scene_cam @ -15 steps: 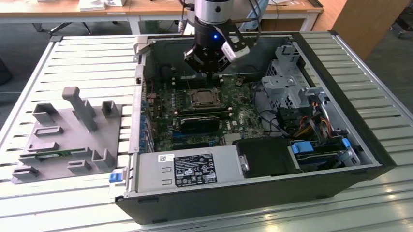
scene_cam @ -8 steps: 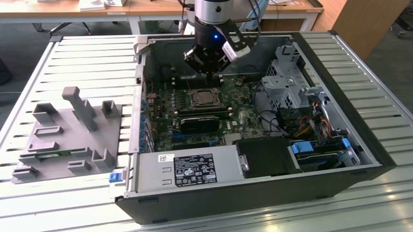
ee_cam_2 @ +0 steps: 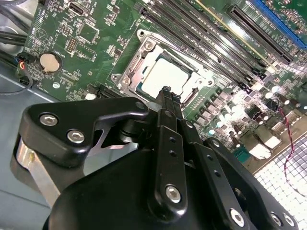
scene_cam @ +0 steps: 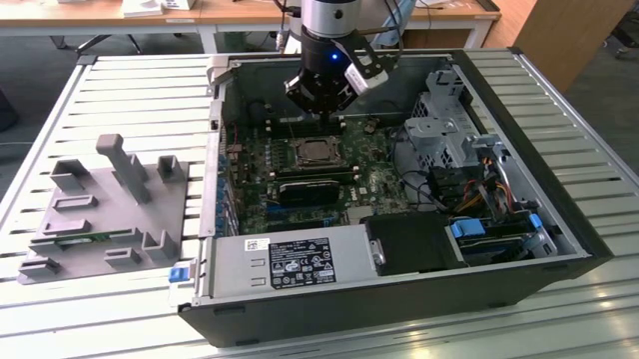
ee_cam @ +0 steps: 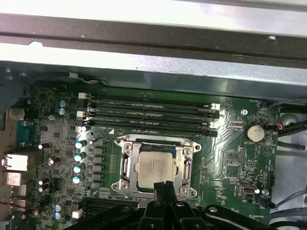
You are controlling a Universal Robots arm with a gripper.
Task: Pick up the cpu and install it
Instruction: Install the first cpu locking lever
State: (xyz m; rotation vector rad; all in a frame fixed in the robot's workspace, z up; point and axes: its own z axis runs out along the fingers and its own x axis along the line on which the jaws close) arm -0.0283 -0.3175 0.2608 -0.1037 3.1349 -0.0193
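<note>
The cpu (scene_cam: 317, 152) lies flat in its socket on the green motherboard inside the open computer case (scene_cam: 559, 217), silver top up. Both wrist views show the cpu (ee_cam: 154, 165) (ee_cam_2: 165, 76) framed by the metal socket bracket (ee_cam: 125, 163). My gripper (scene_cam: 322, 111) hangs above the board, slightly toward the case's back wall from the socket. Its black fingers (ee_cam: 163, 188) are pressed together with nothing between them, and their tips (ee_cam_2: 166, 92) hover over the cpu's near edge, apart from it.
Empty memory slots (ee_cam: 148, 112) run beside the socket. A black block (scene_cam: 314, 188) sits on the board below the socket. A power supply (scene_cam: 289, 262), drive cage (scene_cam: 444, 112) and cables (scene_cam: 479, 187) crowd the case. A grey fixture tray (scene_cam: 105, 202) stands on the slatted table at the exterior view's left.
</note>
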